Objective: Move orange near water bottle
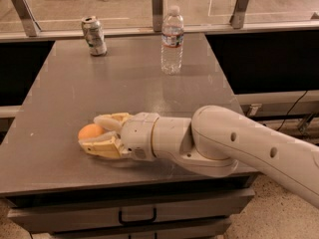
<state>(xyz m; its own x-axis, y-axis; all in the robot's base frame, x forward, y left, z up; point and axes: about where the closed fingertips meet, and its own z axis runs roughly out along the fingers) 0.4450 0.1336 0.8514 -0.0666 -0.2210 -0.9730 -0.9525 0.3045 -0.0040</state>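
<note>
The orange (89, 131) sits low on the grey table (129, 88), at its front left. My gripper (94, 133) reaches in from the right on a thick white arm, and its two tan fingers (102, 147) are closed around the orange, one behind it and one in front. The water bottle (172, 40), clear with a white cap and a blue-and-white label, stands upright at the back of the table, right of centre, far from the orange.
A silver drink can (94, 35) stands at the table's back left. A glass railing with metal posts (157, 4) runs behind the table. A drawer with a dark handle (137, 216) sits under the front edge.
</note>
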